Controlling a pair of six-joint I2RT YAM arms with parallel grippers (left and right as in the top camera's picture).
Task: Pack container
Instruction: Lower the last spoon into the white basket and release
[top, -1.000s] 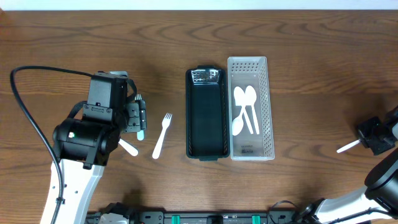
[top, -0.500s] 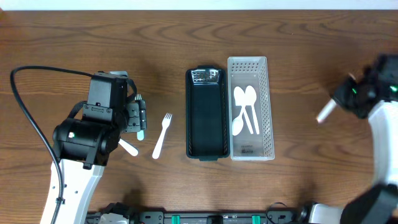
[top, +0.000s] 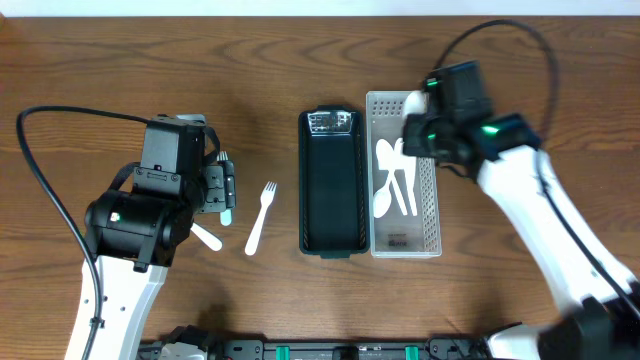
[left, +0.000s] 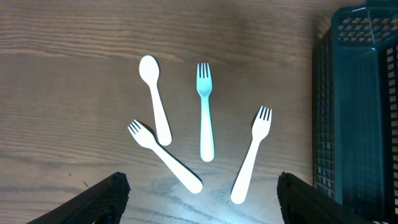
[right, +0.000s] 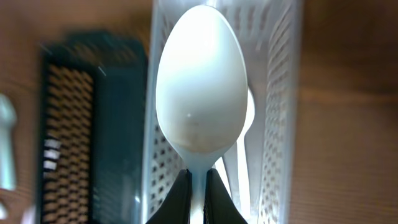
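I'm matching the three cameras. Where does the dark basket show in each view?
Overhead: dark basket at centre, left of the white basket.
Left wrist: dark basket along the right edge.
Right wrist: dark basket blurred, at left.
Shared landmark: white basket beside it, in overhead and right wrist.

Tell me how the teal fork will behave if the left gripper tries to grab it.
The teal fork looks like thin moulded plastic, so it is probably very light and fairly stiff. It lies flat on the smooth table, so a grasp may just slide it rather than get under it. Its flat handle makes rolling unlikely.
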